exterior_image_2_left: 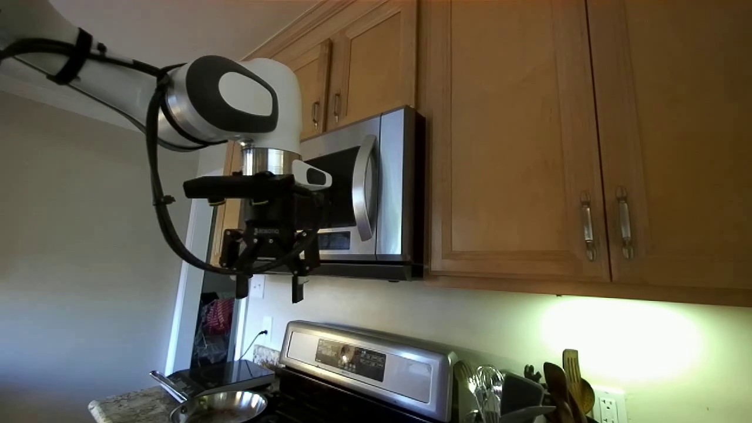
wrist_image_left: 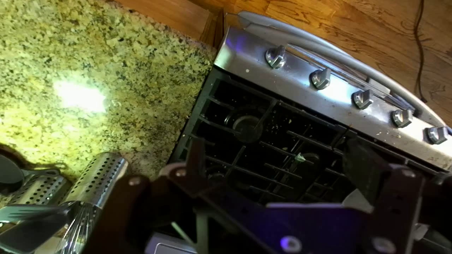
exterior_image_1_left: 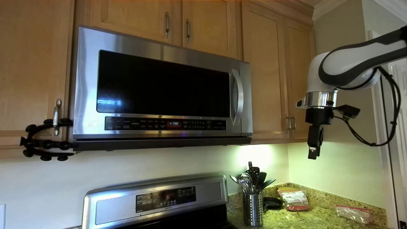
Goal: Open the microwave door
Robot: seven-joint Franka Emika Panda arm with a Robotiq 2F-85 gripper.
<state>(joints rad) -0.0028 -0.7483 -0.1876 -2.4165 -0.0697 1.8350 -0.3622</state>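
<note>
The microwave door (exterior_image_1_left: 165, 86), steel-framed with a black window, looks shut in an exterior view. Its curved steel handle (exterior_image_1_left: 237, 95) is at the door's right end there. In an exterior view the arm hides part of the door (exterior_image_2_left: 342, 200), while the handle (exterior_image_2_left: 364, 188) shows beside the wrist. My gripper (exterior_image_2_left: 269, 289) points down, its two fingers spread with nothing between them. It hangs in front of the microwave, lower than the handle and apart from it. In an exterior view the gripper (exterior_image_1_left: 313, 154) is right of the microwave. The wrist view shows the spread fingers (wrist_image_left: 275, 151); the microwave is out of view there.
The stove (wrist_image_left: 247, 169) lies below the gripper, with its knobs along the front. Utensil holders (exterior_image_1_left: 253, 208) stand on the counter beside it. A pan (exterior_image_2_left: 220, 406) is near the stove's far side. Wooden cabinets (exterior_image_1_left: 265, 73) surround the microwave.
</note>
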